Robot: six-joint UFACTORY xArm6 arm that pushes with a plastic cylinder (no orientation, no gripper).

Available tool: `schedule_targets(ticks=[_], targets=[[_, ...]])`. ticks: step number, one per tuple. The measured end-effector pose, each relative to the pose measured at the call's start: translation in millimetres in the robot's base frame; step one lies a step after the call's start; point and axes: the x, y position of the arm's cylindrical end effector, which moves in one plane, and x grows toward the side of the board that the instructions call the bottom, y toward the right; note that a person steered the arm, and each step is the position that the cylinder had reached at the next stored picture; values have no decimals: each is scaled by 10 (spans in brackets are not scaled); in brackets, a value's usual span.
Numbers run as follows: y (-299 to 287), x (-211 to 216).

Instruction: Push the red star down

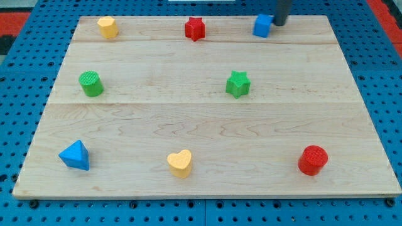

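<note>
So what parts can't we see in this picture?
- My tip: the rod's upper part and the arm are cut off by the view's top edge.
- Blue cube: whether my tip touches it cannot be told; the rod covers that side.
- Red star: its far side is hidden by itself.

Single camera view, no second view to share scene. Looks from high, steep downward tilt, facing toward 12 o'clock edge of pale wooden board (207, 125). Board fills almost whole frame; 6 o'clock edge wider than 12 o'clock edge, so camera sits on 6 o'clock side. Medium-near range. Blue perforated table top (19, 63) shows as margin. Dark rod cut off by frame at 1 o'clock.
</note>
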Motion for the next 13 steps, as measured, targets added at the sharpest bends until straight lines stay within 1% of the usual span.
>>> schedule_targets(ticks=[1, 2, 4, 5, 6, 8, 9, 10, 11, 12, 13], targets=[[-795, 3], [-1424, 3], [-1007, -224], [-573, -223], [-454, -231], [-413, -229], [-603, -228], [-477, -227], [173, -166], [105, -166], [-141, -233]])
